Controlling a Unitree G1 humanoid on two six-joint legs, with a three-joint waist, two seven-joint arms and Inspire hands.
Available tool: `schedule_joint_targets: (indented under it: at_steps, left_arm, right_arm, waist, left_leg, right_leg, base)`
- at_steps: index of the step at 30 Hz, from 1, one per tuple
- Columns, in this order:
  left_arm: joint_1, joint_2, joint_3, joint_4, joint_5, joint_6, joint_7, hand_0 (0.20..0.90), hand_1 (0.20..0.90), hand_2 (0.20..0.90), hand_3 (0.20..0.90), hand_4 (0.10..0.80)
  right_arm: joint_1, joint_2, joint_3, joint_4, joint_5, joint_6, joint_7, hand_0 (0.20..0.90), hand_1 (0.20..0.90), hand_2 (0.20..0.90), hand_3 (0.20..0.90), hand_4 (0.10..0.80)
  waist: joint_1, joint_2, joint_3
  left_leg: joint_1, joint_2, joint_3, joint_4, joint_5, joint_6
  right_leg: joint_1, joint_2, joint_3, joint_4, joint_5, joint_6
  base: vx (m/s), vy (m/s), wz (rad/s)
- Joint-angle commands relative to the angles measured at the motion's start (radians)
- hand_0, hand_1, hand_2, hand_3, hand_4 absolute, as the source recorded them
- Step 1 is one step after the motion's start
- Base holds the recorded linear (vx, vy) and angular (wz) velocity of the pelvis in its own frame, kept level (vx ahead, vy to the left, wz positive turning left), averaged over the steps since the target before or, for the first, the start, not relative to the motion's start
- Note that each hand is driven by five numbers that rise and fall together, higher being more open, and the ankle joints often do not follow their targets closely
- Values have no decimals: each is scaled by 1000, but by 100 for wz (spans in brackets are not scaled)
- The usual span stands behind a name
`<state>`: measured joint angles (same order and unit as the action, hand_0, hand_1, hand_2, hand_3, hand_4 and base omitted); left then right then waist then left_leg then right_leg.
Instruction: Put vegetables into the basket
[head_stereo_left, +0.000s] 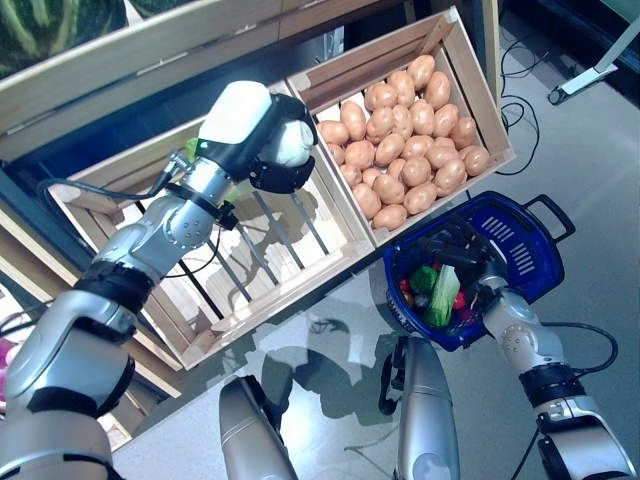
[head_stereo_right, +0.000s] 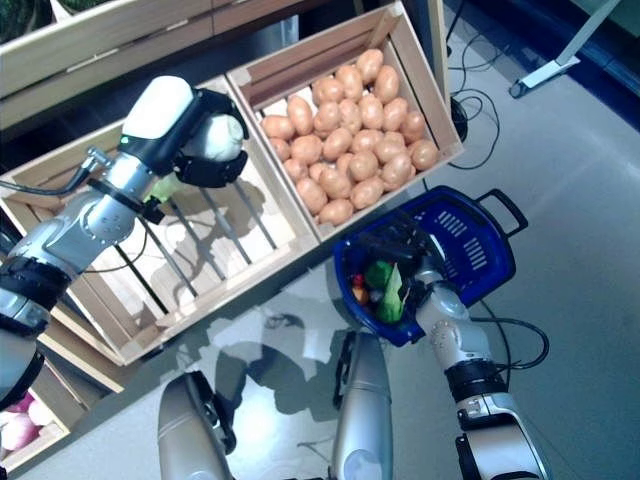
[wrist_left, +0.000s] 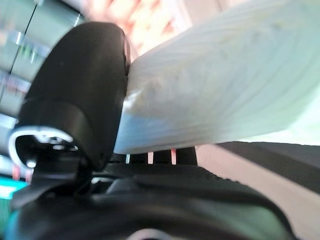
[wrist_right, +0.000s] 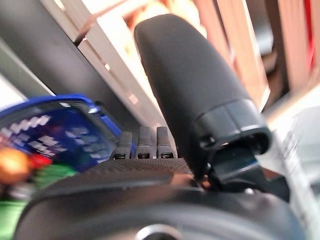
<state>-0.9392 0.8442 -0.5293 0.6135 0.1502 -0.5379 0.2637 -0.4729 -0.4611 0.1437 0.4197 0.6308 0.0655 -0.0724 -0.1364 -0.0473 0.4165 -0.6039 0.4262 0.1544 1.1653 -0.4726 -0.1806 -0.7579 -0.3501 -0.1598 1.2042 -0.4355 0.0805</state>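
- Two pale slatted wooden crates: bare, matt, unvarnished timber.
- Blue perforated plastic basket: smooth, slightly glossy.
- Tan potatoes: smooth, dull skins.
- Grey floor: smooth, faintly reflective.
- Pale ribbed vegetable: finely lined, matt.

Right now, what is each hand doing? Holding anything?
Left hand: shut on a pale white vegetable, raised over the slatted wooden crate.
Right hand: at the blue basket rim; open, holding nothing.

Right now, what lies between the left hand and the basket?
In both eye views the potato crate lies between the left hand, shut on a pale vegetable, and the blue basket; the right hand is at the basket.
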Motion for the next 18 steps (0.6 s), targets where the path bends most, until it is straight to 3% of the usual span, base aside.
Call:
schedule_joint_targets:
  at_steps: [1, 4, 10, 13, 18]
  left_arm:
    - [95, -70, 129, -91, -190, -88, -21, 300, 300, 300, 300, 400]
    - [153, -138, 201, -140, -285, -73, -86, 300, 300, 300, 300, 400]
    - [190, -222, 240, -167, -417, -44, -157, 300, 300, 300, 300, 400]
    - [194, -273, 253, -178, -551, 9, -222, 300, 300, 300, 300, 400]
    - [212, -321, 255, -178, -623, 43, -257, 300, 300, 300, 300, 400]
  right_arm:
    - [-23, 4, 39, -61, -159, -207, 89, 900, 900, 900, 900, 800]
    - [-26, 10, 79, -96, -222, -216, 119, 900, 900, 900, 900, 800]
    - [-45, 55, 122, -109, -204, -195, 157, 900, 900, 900, 900, 800]
    - [-86, 82, 151, -92, -170, -144, 191, 900, 900, 900, 900, 800]
    - [-121, 89, 186, -94, -88, -42, 289, 900, 900, 900, 900, 800]
  waist:
    - [28, 14, -208]
    - [36, 13, -226]
    - [48, 17, -249]
    - [59, 22, -266]
    - [63, 24, -295]
  left_leg:
    - [-23, -15, 6, -175, 178, 75]
    - [62, -34, 29, -270, 203, 77]
    - [184, -62, 71, -410, 240, 81]
    - [271, -86, 105, -514, 274, 82]
    - [387, -126, 136, -693, 347, 77]
  right_leg:
    - [133, -58, -4, -195, 166, 47]
    - [211, -50, -22, -266, 180, 52]
    - [320, -23, -54, -370, 202, 57]
    - [403, 5, -77, -462, 224, 59]
    - [504, 51, -101, -635, 277, 57]
  base:
    - [25, 26, 3]
    - [11, 20, -7]
    - [6, 6, -5]
    - [8, -20, -7]
    - [16, -29, 4]
